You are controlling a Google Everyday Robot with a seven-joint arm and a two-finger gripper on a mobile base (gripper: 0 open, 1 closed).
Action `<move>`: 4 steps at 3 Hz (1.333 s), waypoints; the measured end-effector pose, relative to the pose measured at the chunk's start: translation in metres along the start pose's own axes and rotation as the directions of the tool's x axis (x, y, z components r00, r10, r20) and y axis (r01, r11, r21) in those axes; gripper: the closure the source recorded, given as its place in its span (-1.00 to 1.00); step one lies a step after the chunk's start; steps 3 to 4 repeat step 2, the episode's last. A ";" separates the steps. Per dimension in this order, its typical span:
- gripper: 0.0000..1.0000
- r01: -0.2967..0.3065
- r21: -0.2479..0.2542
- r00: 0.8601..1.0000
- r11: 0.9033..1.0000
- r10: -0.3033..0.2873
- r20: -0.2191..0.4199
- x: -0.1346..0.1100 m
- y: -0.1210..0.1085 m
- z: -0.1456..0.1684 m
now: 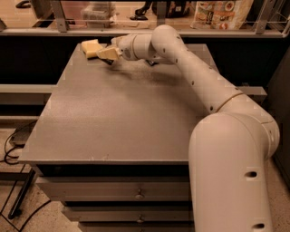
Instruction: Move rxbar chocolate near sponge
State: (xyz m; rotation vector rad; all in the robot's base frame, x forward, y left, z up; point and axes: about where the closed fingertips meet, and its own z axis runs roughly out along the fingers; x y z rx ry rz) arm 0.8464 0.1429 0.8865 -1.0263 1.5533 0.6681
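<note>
**A:** Where's the gripper?

**B:** The gripper [108, 54] is out at the far left corner of the table [113, 131], low over the top and just beside the sponge [90, 47]. I can't tell whether it is open or closed, or whether it has hold of anything.

**A:** And the bar?

**B:** Only a dark sliver shows, right under the gripper. I take that to be the bar [110, 62]. It's near the sponge and, as far as I can see, not touching it.

**A:** So which step is this?

**B:** The placing, I'd judge, with the task close to done. The next move calls for leaving the bar flat on the top and lifting clear without nudging the sponge, which sits close to the far edge.

**A:** What about the surface and the room?

**B:** It's a grey matte top with drawers [136, 195] below. Another dark thing [152, 62] lies under the arm [199, 77], too hidden to name. Behind the table runs a rail [45, 31], with printed bags [222, 13] at the upper right. Cables [13, 145] trail on the speckled floor to the left.
</note>
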 end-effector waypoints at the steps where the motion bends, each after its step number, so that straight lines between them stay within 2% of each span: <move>1: -1.00 0.000 -0.003 1.000 1.000 0.000 0.000 0.000 0.001 0.002; 4: -1.00 0.000 -0.003 1.000 1.000 0.000 0.000 0.000 0.001 0.002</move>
